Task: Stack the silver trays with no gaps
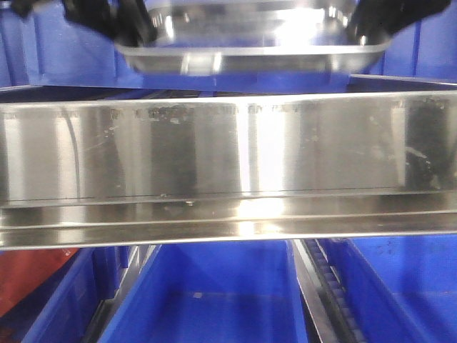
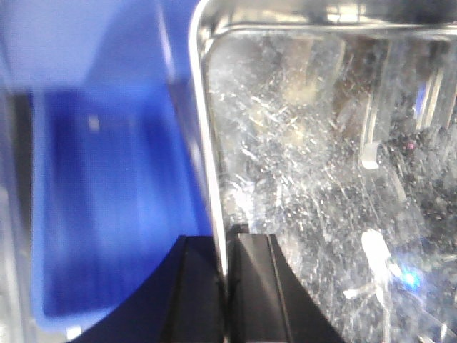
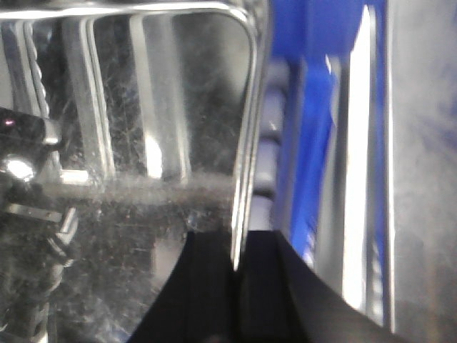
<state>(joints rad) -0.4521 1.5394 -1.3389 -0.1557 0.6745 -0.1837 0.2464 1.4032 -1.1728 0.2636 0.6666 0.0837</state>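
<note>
A silver tray hangs at the top of the front view, above and behind the shelf rail, with a black gripper at each end. My left gripper is shut on the tray's left rim, one finger inside the scratched pan and one outside. My right gripper is shut on the right rim of the tray. That rim shows a double edge, and I cannot tell whether one tray or two nested trays are held. In the front view the left gripper and right gripper are cut off by the top edge.
A long brushed-steel shelf rail crosses the whole front view below the tray. Blue plastic bins sit under it, with a roller track between them. A blue bin lies beside the tray's left end, and blue bin walls stand by its right end.
</note>
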